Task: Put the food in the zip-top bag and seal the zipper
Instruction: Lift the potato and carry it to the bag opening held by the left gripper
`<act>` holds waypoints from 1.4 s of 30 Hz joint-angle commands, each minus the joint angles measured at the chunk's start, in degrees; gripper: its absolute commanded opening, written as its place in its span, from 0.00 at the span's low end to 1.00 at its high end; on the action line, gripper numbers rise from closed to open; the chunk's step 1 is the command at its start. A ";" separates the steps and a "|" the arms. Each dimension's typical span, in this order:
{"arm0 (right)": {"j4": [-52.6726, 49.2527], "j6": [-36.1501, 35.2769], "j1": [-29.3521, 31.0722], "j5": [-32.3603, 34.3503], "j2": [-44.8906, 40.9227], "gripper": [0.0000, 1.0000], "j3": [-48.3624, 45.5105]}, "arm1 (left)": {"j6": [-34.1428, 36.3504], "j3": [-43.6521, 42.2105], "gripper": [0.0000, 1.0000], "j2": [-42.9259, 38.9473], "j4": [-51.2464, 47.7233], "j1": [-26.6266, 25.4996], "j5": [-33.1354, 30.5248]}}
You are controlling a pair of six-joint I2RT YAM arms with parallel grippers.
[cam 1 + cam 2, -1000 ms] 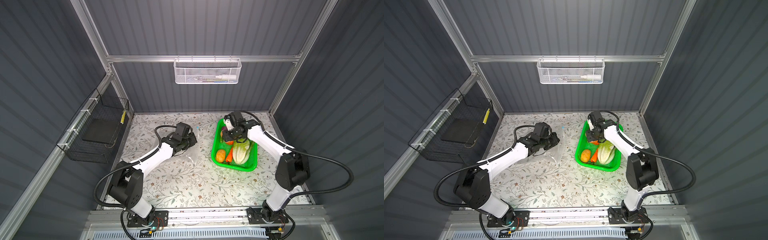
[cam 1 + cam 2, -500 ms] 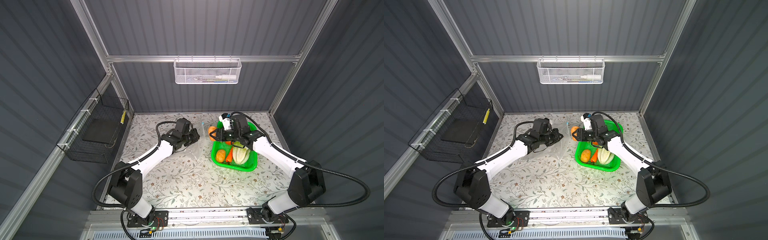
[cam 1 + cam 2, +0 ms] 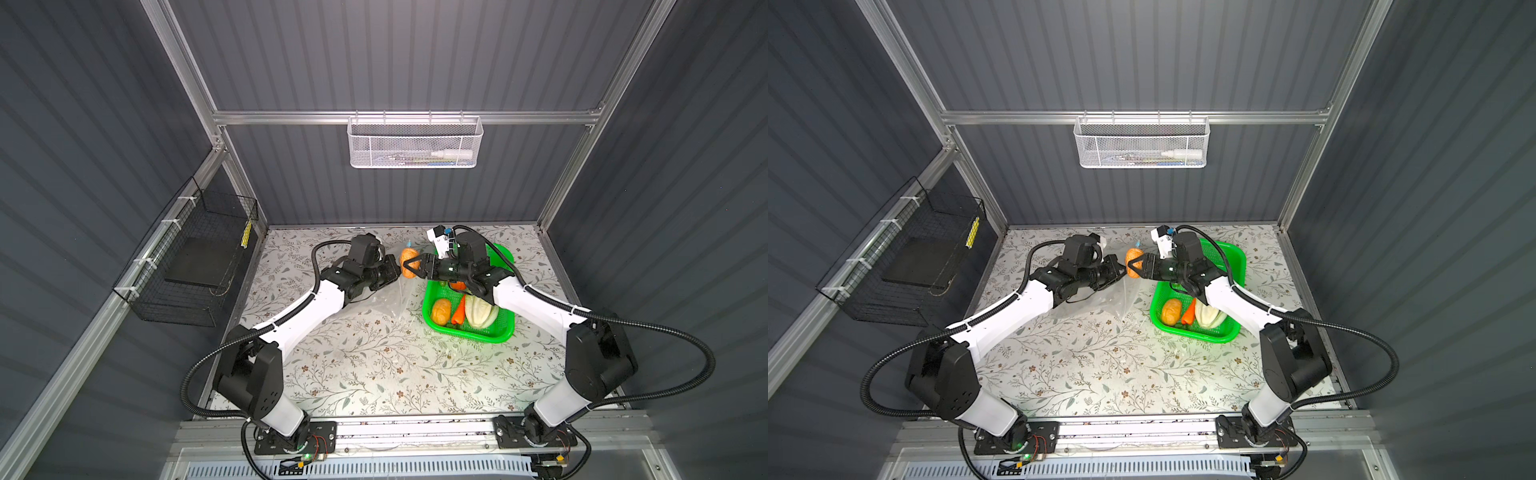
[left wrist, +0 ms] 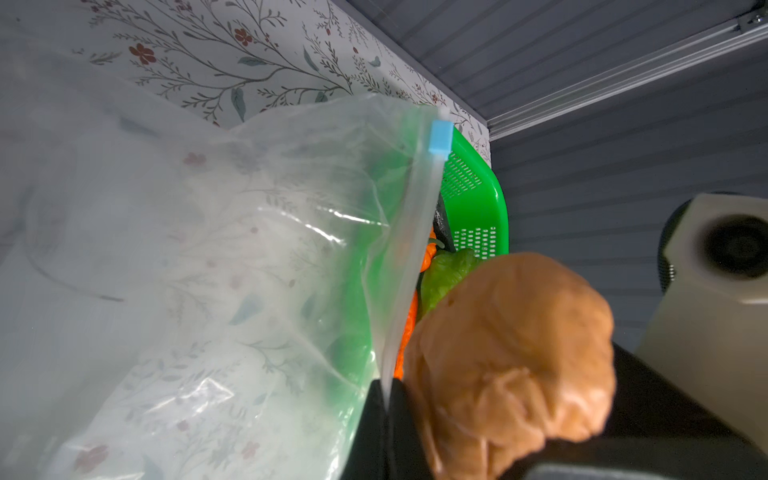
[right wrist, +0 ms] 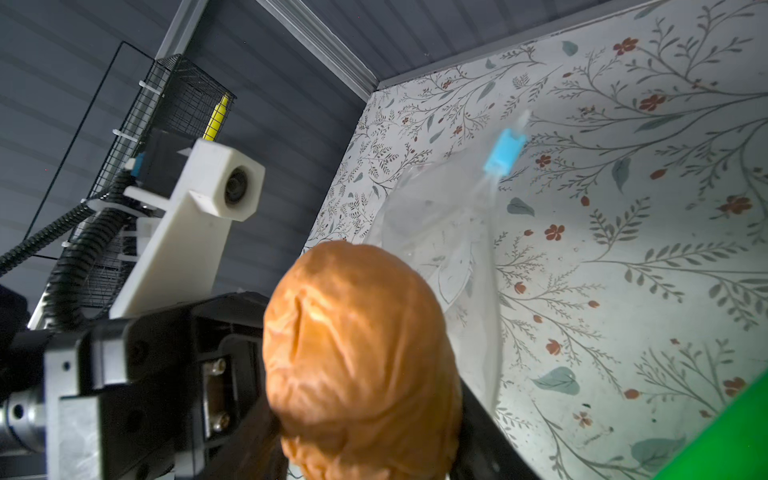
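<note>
Potato-like lump (image 3: 407, 254), light and squashy by my judgement, is best held across its middle, as my right gripper (image 3: 415, 266) pinches it, just below centre of a top view. Tan-orange and wrinkled, it hangs just beside the mouth of the limp, slippery zip-top bag (image 4: 208, 249), whose zipper (image 4: 415, 249) strip my left gripper (image 4: 386, 415) clamps, blue slider tab (image 4: 439, 137) at the far end.

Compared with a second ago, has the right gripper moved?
Yes. The right gripper, holding the potato-like lump, has swung left, off the green basket toward the zip-top bag.
</note>
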 commanded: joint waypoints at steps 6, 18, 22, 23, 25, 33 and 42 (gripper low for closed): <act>10.68 6.49 0.42 -1.81 1.97 0.40 -4.01 | -0.58 2.10 0.00 -2.77 1.04 0.50 1.76; 8.23 6.19 2.88 -0.61 5.85 0.39 -2.33 | -0.70 2.73 0.00 -2.92 2.27 0.58 2.11; 2.16 3.15 4.11 2.21 7.33 0.40 0.74 | -0.51 2.80 0.00 -2.82 2.31 0.60 2.26; -0.17 2.45 4.54 3.32 7.99 0.42 2.07 | -0.37 2.96 0.00 -2.83 2.25 0.62 2.15; -3.88 0.99 5.23 4.80 9.32 0.44 4.49 | -0.24 3.06 0.00 -2.83 2.22 0.67 1.96; -10.41 -0.63 5.84 8.00 11.19 0.67 8.42 | 0.47 2.27 0.00 -2.84 0.85 0.82 -1.23; -12.93 -3.08 5.89 8.27 9.02 0.79 9.77 | 1.52 2.01 0.00 -2.48 0.66 0.96 -2.87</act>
